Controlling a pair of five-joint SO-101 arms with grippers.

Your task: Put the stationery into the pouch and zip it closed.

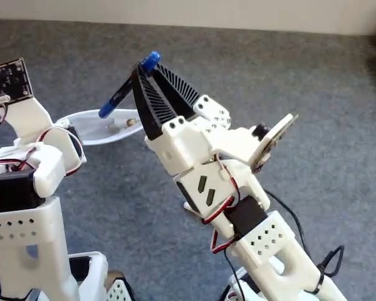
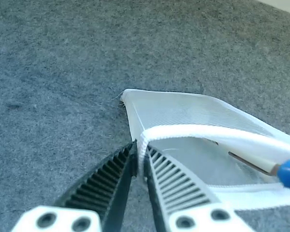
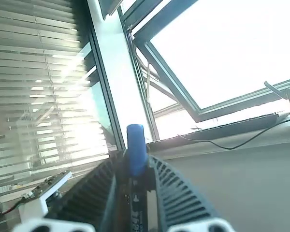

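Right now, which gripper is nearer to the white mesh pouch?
Left. The left gripper pinches the white mesh pouch; the right gripper, gripping a blue pen, is apart from it.

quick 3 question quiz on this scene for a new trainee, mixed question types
1. True or false: the right gripper is open and empty.
2. What does the left gripper pinch? A) a cable B) the rim of the pouch C) an eraser
3. Fill in: the pouch's mouth is ____ (open or zipped).

Key
1. False: its fingers are shut on the blue-capped pen, held raised and tilted down toward the pouch.
2. B
3. open
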